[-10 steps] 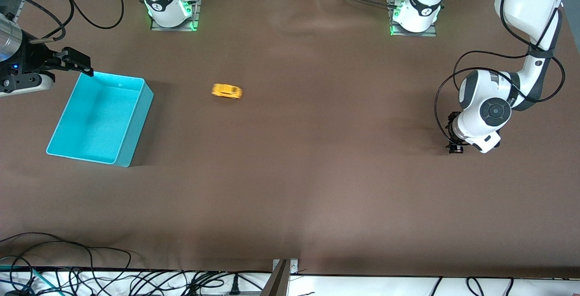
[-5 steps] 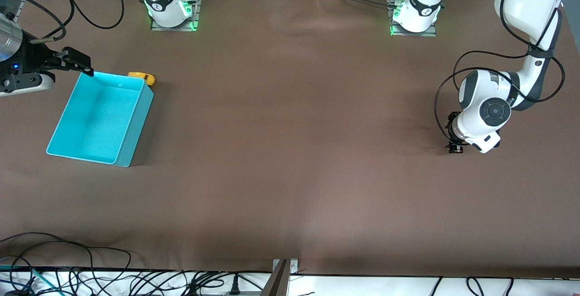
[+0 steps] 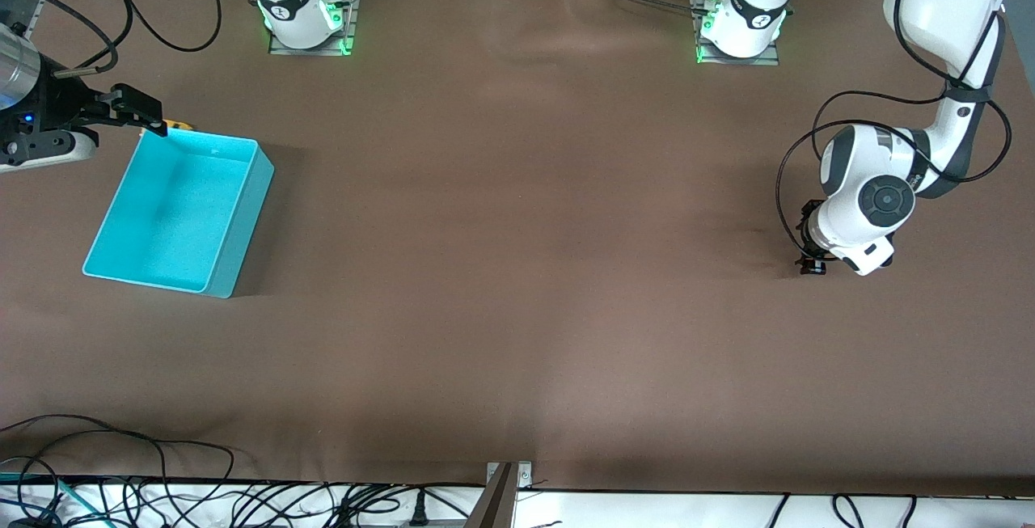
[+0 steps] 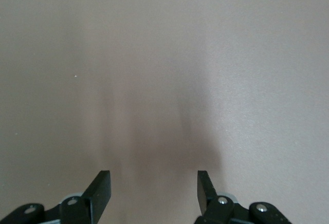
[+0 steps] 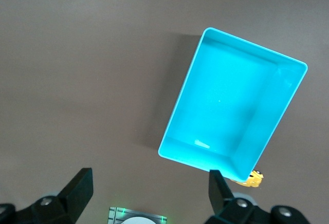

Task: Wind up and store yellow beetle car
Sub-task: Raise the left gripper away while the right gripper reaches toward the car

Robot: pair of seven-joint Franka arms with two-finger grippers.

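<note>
The yellow beetle car stands on the brown table just outside the cyan bin, against the bin's wall farther from the front camera, at the corner toward the right arm's end. The right gripper's finger partly covers it. My right gripper hangs open above that corner. In the right wrist view the bin is empty, and the car peeks out beside one fingertip of the right gripper. My left gripper waits low over the table at the left arm's end. In the left wrist view it is open with nothing between its fingers.
The right arm's base and the left arm's base stand along the table's edge farthest from the front camera. Loose cables lie along the table's near edge.
The car has rolled across the table toward the right arm's end, past the bin's corner and along its wall to under the right gripper. Neither arm has moved.
</note>
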